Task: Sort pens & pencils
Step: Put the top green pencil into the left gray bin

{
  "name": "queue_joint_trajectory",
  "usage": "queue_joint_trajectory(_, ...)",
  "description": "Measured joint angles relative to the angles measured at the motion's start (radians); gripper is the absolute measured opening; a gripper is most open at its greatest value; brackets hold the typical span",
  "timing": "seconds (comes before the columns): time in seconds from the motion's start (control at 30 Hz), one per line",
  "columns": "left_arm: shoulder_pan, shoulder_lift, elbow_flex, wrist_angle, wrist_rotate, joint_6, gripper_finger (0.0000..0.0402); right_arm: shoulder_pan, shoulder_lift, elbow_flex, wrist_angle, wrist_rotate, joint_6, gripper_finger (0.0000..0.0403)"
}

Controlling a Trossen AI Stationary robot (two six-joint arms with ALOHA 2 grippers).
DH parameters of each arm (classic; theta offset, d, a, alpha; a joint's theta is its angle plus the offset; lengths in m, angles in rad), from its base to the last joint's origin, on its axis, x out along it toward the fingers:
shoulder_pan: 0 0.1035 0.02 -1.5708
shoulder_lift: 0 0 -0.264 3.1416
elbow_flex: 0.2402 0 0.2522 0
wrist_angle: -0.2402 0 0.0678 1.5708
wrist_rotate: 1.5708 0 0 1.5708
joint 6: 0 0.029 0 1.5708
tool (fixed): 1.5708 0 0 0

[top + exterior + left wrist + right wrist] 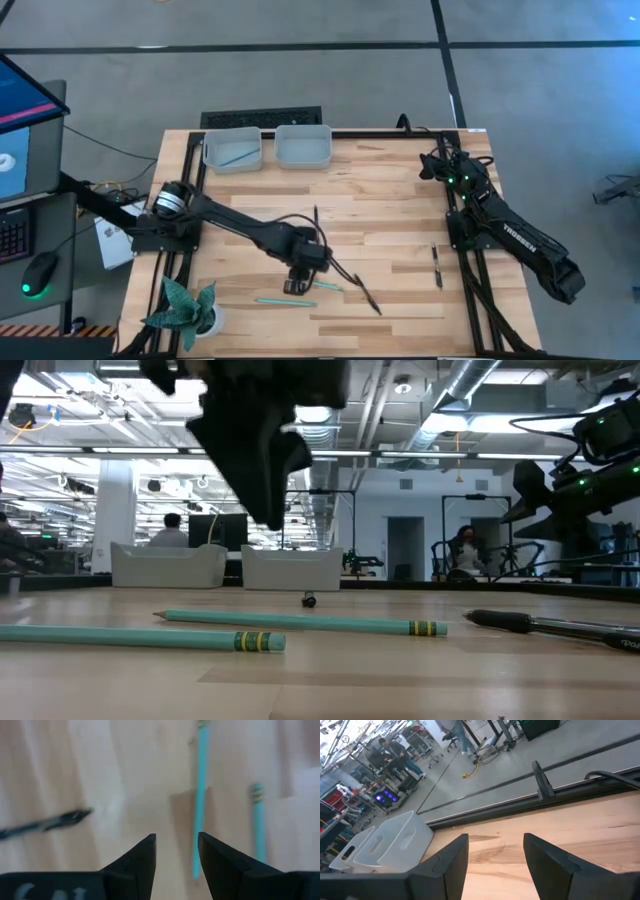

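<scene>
My left gripper (298, 282) (176, 837) is open and hangs above the table's near middle, clear of the wood in the low view (262, 460). Two teal pencils lie flat just below it: one (318, 286) (200, 795) (300, 622) close beside its fingers, the other (285, 301) (258, 820) (140, 637) nearer the table's near edge. A third teal pencil (237, 155) lies in the left bin. Black pens lie on the wood at centre (316, 222), near centre (366, 297) (45, 822) and right (437, 266). My right gripper (440, 165) (495, 837) waits open at the far right.
Two pale bins stand side by side at the far edge, the left (233, 148) and the right (303, 146) (385, 845). A teal spiky potted plant (185, 310) stands at the near left corner. Black rails frame the table's sides. People sit in the room beyond.
</scene>
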Motion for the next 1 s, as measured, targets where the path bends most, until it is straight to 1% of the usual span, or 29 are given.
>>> queue_joint_trajectory(0.17,-0.025,0.055,0.045,0.013,0.001,-0.056,0.0137,0.0,0.0,0.0,0.0,0.0,0.0,0.0212)
queue_joint_trajectory(0.4,-0.05,0.149,0.084,0.069,0.033,-0.127,0.0137,0.0,0.0,0.0,0.0,-0.001,-0.001,0.0212)
queue_joint_trajectory(0.5,-0.049,0.171,0.084,0.069,0.063,-0.128,0.0137,0.0,0.0,0.0,0.0,-0.001,-0.001,0.0212)
queue_joint_trajectory(0.57,-0.048,0.171,0.083,0.066,0.062,-0.123,0.0137,0.0,0.0,0.0,0.0,-0.001,-0.001,0.0212)
queue_joint_trajectory(0.67,-0.048,0.177,0.085,0.066,0.026,-0.118,0.0137,0.0,0.0,0.0,0.0,-0.001,-0.001,0.0212)
queue_joint_trajectory(1.0,-0.046,0.218,0.084,0.084,0.054,-0.113,0.0137,0.0,0.0,0.0,0.0,-0.001,-0.002,0.0212)
